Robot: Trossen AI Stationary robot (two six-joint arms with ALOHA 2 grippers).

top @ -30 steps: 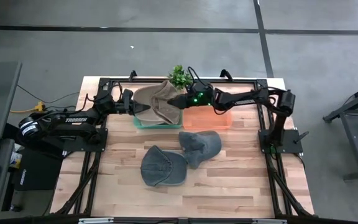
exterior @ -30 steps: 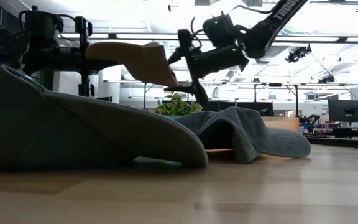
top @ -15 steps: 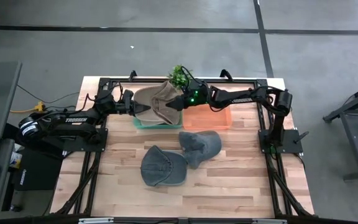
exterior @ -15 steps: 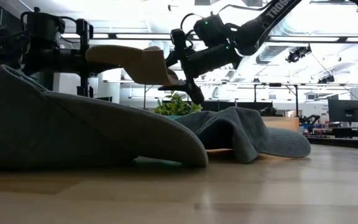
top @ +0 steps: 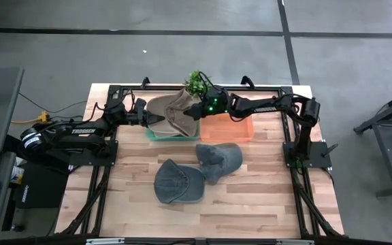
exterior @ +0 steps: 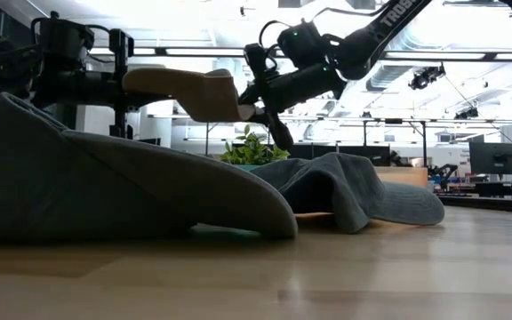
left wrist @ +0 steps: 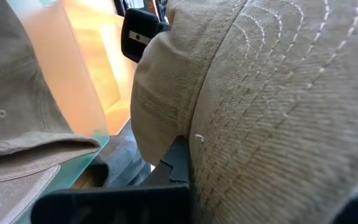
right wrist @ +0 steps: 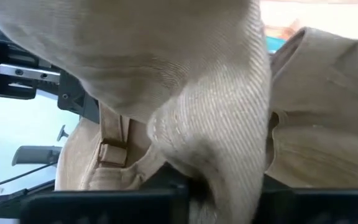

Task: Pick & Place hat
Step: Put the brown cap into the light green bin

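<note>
A grey concrete floor surrounds the wooden worktop (top: 250, 197), which fills the middle of the high view. Just above the frame's centre, a tan hat (top: 172, 114) hangs in the air over a green bin (top: 156, 135), with an orange bin (top: 227, 131) just beside it to the right. The left gripper (top: 150, 119) has its fingers clamped on the hat's left side; the right gripper (top: 194, 110) has its fingers pinched on the hat's right edge. Two grey hats (top: 218, 160) (top: 177, 183) lie lower on the worktop. A small plant (top: 196, 83) stands behind the bins.
</note>
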